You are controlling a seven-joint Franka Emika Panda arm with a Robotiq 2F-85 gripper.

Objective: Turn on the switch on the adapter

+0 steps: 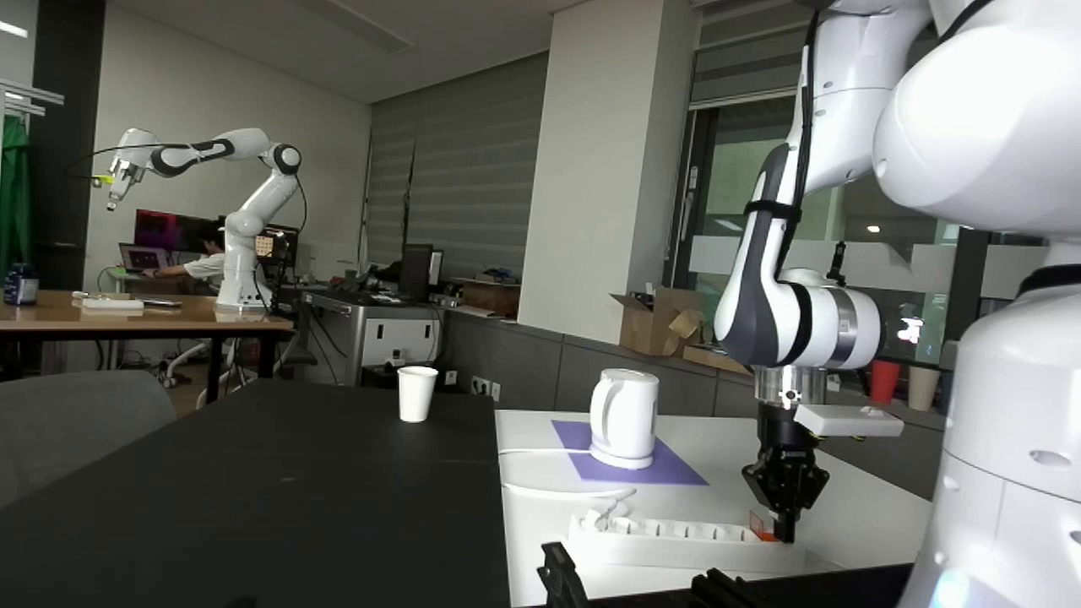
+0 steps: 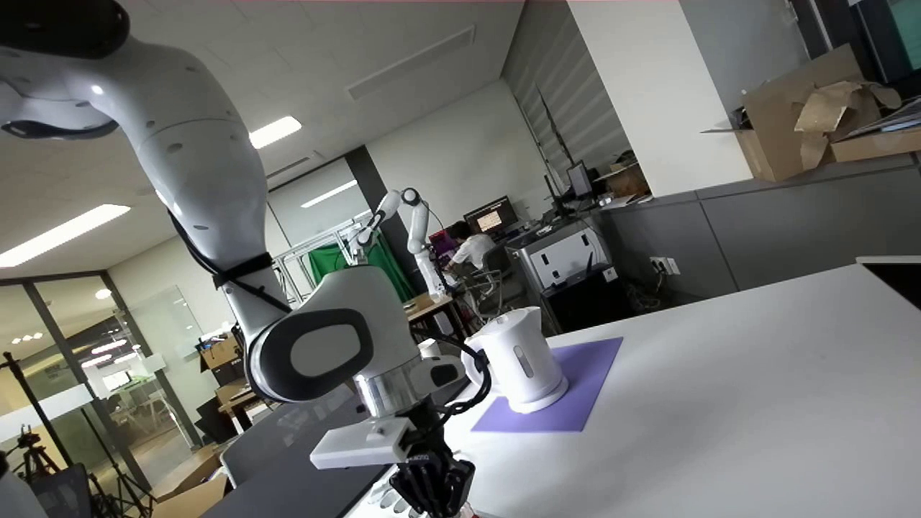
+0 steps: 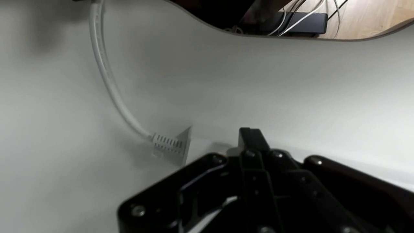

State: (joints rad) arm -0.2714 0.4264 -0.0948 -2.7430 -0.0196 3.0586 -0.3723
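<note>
Orange switch (image 1: 766, 536) on adapter (image 1: 680, 553), just beside end effector (image 1: 784, 538).

white table (image 2: 719, 396): adapter (image 1: 676, 555), purple sheet (image 2: 584, 378); black table (image 1: 338, 481): cup (image 1: 415, 395)

1. The arm (image 1: 963, 143) has glossy white shells, rounded at the joints, with small grey oval recesses (image 1: 1051, 458).
2. A dark grey panel (image 1: 764, 333) curves down its lower part; a dark oval ring (image 2: 275, 363) outlines a paler patch (image 2: 324, 352).
3. Black cable (image 1: 808, 110) runs along the outside, bound by a black strap (image 1: 773, 209).
4. A silver-grey band (image 1: 844, 325) circles the wrist (image 1: 821, 323) above a shiny metal collar (image 1: 790, 386).
5. A flat white box (image 1: 849, 420) juts out just below that collar.
6. The gripper (image 1: 785, 525) is black and angular, with squared fingertips (image 3: 258, 139); its pale lettering (image 1: 794, 457) is too small to read.
7. Silver screw heads (image 3: 138, 211) dot the black links (image 3: 168, 185).
8. A pale blue glow (image 1: 950, 589) tints the base (image 1: 1005, 490).
</note>
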